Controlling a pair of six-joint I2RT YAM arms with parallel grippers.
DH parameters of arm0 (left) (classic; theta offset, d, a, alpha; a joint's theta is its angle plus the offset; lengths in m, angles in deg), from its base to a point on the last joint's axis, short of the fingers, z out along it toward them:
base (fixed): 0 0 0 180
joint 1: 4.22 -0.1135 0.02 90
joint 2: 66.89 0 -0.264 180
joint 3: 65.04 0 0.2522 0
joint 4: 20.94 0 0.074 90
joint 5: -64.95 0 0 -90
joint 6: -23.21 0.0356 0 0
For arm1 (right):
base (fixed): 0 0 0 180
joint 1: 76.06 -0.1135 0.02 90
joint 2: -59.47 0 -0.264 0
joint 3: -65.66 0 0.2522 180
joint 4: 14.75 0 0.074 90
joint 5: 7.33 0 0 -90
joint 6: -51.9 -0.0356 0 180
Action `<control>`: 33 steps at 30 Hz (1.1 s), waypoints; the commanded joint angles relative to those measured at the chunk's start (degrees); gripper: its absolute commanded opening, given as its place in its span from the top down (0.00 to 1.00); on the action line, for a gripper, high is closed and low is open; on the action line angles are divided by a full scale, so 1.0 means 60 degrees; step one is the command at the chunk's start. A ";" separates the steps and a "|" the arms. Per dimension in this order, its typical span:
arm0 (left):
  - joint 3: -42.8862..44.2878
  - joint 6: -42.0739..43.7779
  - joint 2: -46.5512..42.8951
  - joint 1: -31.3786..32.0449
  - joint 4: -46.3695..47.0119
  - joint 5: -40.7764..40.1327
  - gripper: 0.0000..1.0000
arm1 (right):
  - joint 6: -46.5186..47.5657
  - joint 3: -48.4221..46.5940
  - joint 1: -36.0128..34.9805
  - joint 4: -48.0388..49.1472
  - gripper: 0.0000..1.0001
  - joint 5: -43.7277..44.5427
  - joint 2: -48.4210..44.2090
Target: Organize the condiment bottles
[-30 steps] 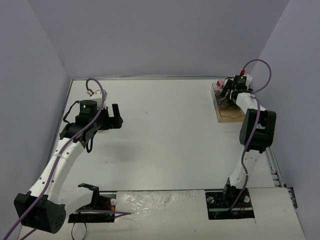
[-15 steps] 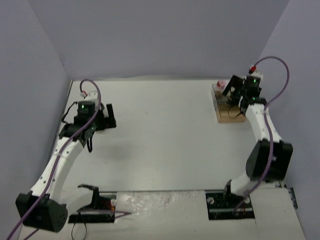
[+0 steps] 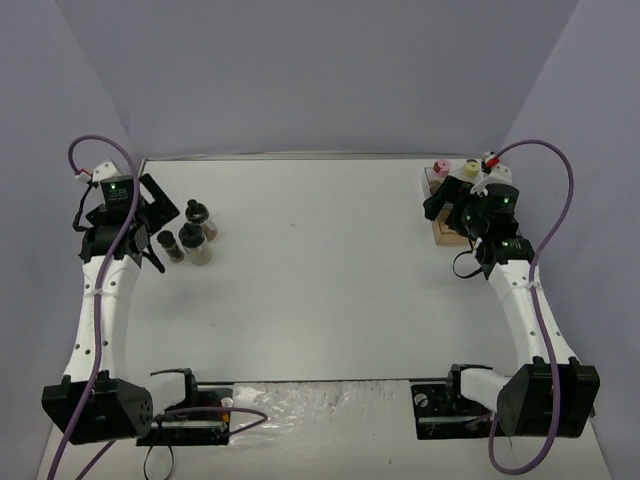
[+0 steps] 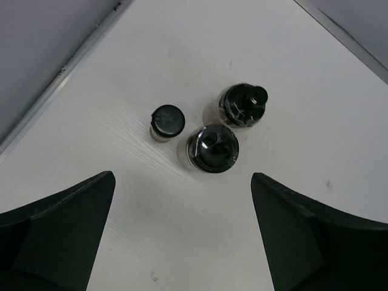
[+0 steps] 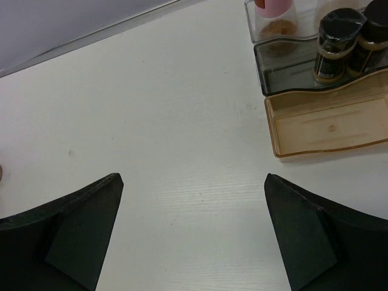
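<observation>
Both arms' fingers spread wide and hold nothing, above opposite far corners of the white table (image 3: 320, 280).

The left fingers (image 4: 60, 230) hang over three black-capped clear jars (image 4: 212, 148), clustered almost touching near the far-left corner, just in from the table's left edge. The right fingers (image 5: 66, 230) hang near the plastic rack of clear, smoky grey and amber-brown trays by the far-right edge. It holds a pink-capped bottle (image 5: 273, 6), a pale-yellow-capped bottle (image 3: 468, 168) and two black-capped dark jars (image 5: 333, 42). The groups lie well apart, with broad white table between them.
</observation>
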 commanded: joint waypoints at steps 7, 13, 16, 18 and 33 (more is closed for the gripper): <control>0.1205 -0.1304 0.2137 -0.0746 -0.0095 -0.0648 0.10 | 0.0070 0.0479 -0.0348 0.0808 0.00 -0.0359 -0.0784; 0.1227 -0.1628 0.3093 -0.0903 0.0065 -0.0556 0.10 | 0.0124 0.0582 -0.0665 0.0807 0.00 -0.0363 -0.0863; 0.1168 -0.1777 0.3688 -0.0954 0.0244 -0.0460 0.12 | 0.0145 0.0617 -0.0716 0.0811 0.00 -0.0342 -0.0889; 0.1179 -0.1855 0.3980 -0.0966 0.0300 -0.0304 0.14 | 0.0167 0.0629 -0.0728 0.0822 0.00 -0.0320 -0.0867; 0.1693 -0.2180 0.5552 -0.0967 0.0663 0.0122 0.32 | 0.0238 0.0747 -0.0758 0.0892 0.00 -0.0299 -0.0825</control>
